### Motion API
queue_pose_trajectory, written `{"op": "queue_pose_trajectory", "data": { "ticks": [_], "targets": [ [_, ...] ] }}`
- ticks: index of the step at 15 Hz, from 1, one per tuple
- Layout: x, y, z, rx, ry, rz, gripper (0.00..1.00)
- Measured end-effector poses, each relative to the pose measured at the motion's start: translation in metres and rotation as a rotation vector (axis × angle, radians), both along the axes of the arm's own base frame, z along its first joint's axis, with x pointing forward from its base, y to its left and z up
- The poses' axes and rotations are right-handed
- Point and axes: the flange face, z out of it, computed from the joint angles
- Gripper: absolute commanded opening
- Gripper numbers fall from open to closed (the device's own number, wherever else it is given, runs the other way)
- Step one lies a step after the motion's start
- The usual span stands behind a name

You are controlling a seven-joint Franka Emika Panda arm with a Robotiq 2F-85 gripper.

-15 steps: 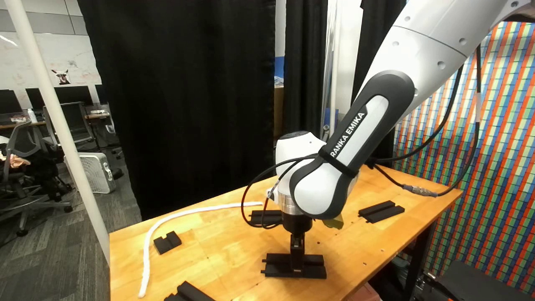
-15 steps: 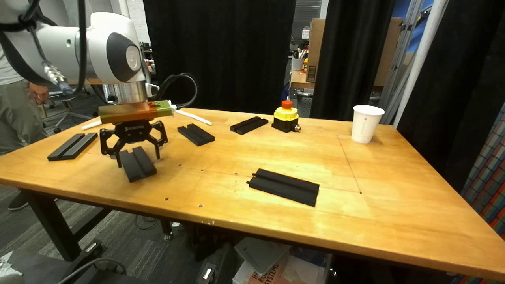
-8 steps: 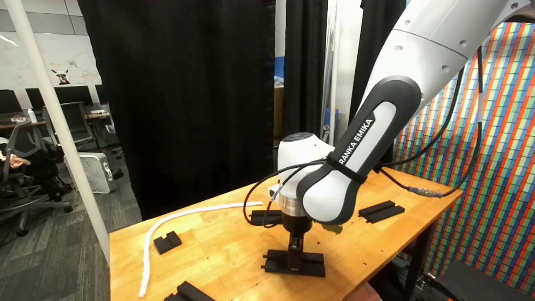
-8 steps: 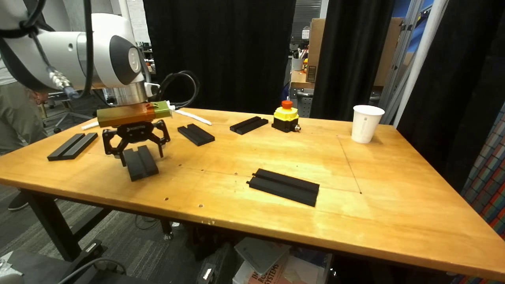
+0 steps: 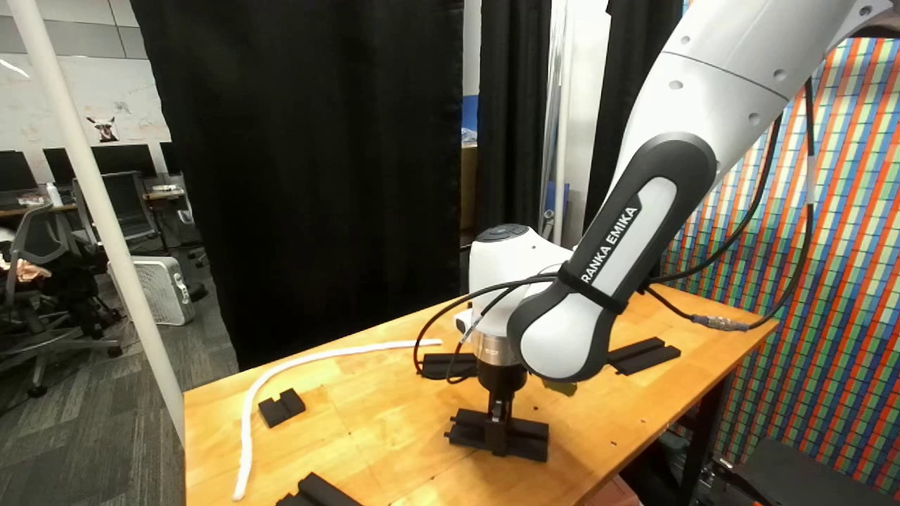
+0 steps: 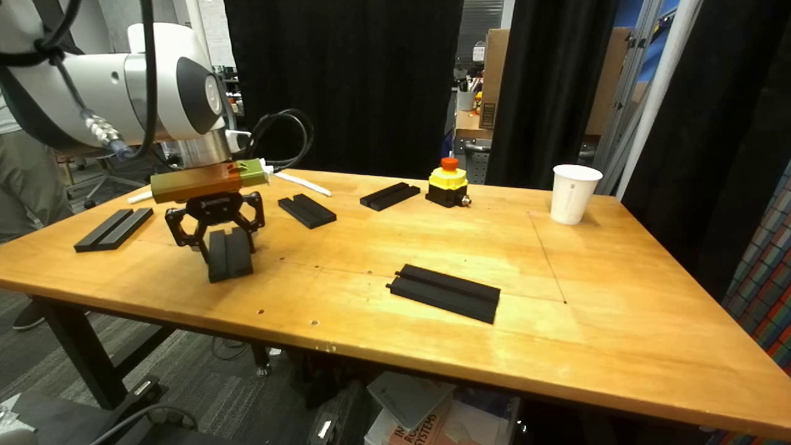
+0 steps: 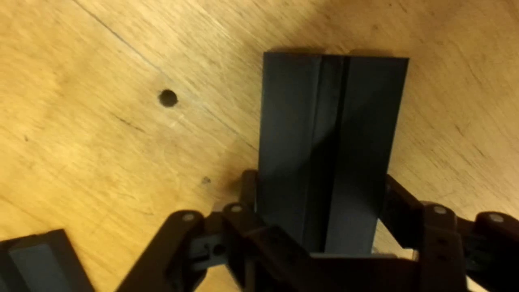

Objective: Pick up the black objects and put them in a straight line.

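Fingers (image 7: 248,188) of the black gripper (image 7: 319,175) are closing on a grooved matte-black rectangular bar (image 7: 330,152) at its long edges; another such bar (image 6: 442,294) lies apart on the wooden table (image 6: 642,346).

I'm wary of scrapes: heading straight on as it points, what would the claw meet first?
The wooden tabletop, most likely: the claw points down, its fingers closing on both sides of the grooved black bar. Any gap beneath is unclear.
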Motion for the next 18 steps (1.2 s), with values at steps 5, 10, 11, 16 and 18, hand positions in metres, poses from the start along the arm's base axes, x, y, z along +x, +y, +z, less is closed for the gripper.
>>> {"op": "queue_pose_trajectory", "data": {
  "ticks": [5, 10, 11, 16, 18],
  "targets": [
    [0.0, 0.0, 0.001, -0.002, 0.001, 0.031, 0.46],
    [0.006, -0.027, 0.003, 0.009, 0.066, 0.174, 0.46],
    [0.008, -0.04, 0.004, 0.01, 0.086, 0.193, 0.46],
    [0.021, -0.113, 0.033, -0.012, 0.151, 0.242, 0.46],
    [0.026, -0.137, 0.049, -0.016, 0.159, 0.259, 0.46]
  ]
}}
